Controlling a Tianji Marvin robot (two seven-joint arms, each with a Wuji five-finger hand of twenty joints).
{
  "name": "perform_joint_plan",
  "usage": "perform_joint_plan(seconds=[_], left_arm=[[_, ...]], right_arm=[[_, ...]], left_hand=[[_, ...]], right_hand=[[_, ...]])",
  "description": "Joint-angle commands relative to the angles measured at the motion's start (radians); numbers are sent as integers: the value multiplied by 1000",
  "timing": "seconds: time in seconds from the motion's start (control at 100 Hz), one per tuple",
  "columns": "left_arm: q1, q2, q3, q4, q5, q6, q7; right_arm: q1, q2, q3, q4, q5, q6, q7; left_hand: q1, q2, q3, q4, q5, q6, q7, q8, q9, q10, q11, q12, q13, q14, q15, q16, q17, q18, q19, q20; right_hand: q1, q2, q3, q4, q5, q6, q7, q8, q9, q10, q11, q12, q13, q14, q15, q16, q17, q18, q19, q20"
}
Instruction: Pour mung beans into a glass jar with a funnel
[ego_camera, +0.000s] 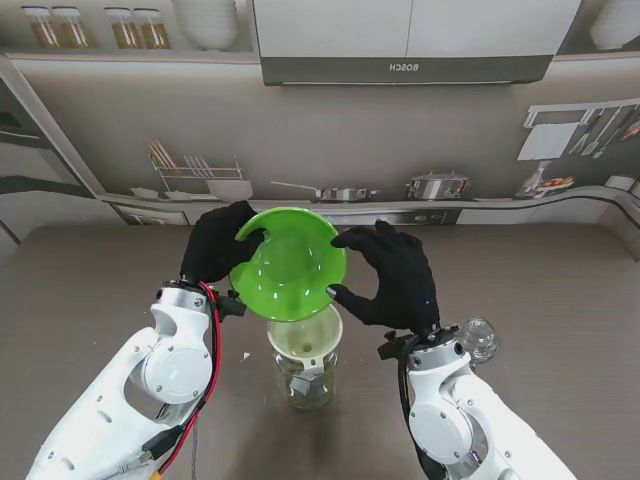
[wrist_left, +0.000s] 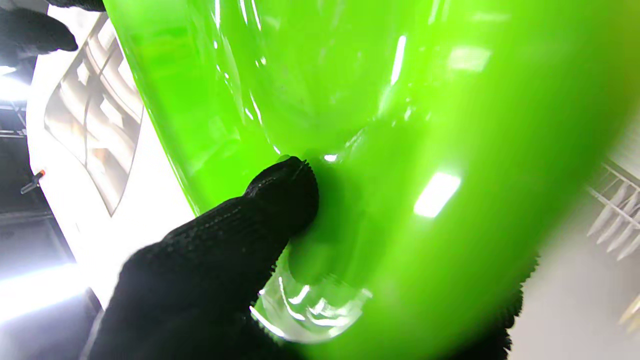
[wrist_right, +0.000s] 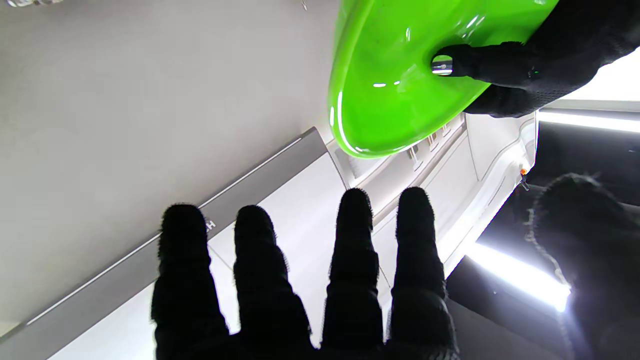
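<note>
The jar nearest the camera, on the desk, carries the funnel, over which the bowl is clamped tilted by the left hand, right hand spread empty beside it; tipping should be kept slow and centred.

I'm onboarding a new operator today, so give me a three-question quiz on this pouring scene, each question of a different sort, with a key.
1. True or false: the green bowl is tilted over the funnel.
2. Which hand holds the bowl? A) left hand B) right hand C) both
3. Fill in: the funnel sits in the mouth of the ____.

Key
1. True: the bowl's rim dips toward the funnel.
2. A: the left hand grips the bowl; in the right wrist view the right hand's fingers are spread and apart from it.
3. glass jar, which already holds some beans.
</note>
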Motion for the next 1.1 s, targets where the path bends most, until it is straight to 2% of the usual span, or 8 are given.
perform_joint_plan(seconds=[0.0, 0.44, 0.83, 1.09], left_arm=[[4, -9, -6, -19, -17, 7, -17], [24, -20, -54, -54, -151, 100, -61], [65, -29, -99, -115, -253, 214, -85], [90, -29, -149, -123, -298, 242, -100]], right_arm=[[-3, -4, -2, -5, 1, 3, 14], [-5, -4, 2, -10, 8, 7, 26], [-6, -4, 5, -14, 18, 11, 42], [-7, -3, 6, -18, 20, 12, 52]], left_hand=[[137, 69, 125, 63, 49, -110, 120, 46, 23, -7, 4, 10, 19, -2, 9, 11, 27, -20, 17, 7], [142, 69, 124, 66, 53, -101, 108, 53, 23, 0, 1, 12, 19, 8, 8, 13, 26, -7, 13, 10], [148, 69, 124, 69, 59, -92, 96, 60, 23, 9, -3, 13, 18, 19, 7, 15, 25, 7, 10, 12], [150, 69, 124, 70, 60, -87, 91, 63, 24, 12, -4, 14, 18, 25, 6, 16, 25, 14, 8, 14]], right_hand=[[-24, -6, 5, 20, -16, 1, -5, 23, -30, 4, -4, -11, 9, -17, 6, -13, 1, 37, -12, -10], [-23, -6, 7, 20, -27, 6, -6, 21, -30, 5, -3, -13, 11, -19, 6, -13, 2, 37, -9, -13], [-23, -3, 10, 20, -36, 12, -6, 20, -32, 8, -3, -13, 12, -19, 7, -13, 2, 38, -6, -16], [-24, -3, 11, 20, -36, 13, -4, 20, -31, 9, -3, -14, 14, -21, 8, -13, 3, 37, -4, -18]])
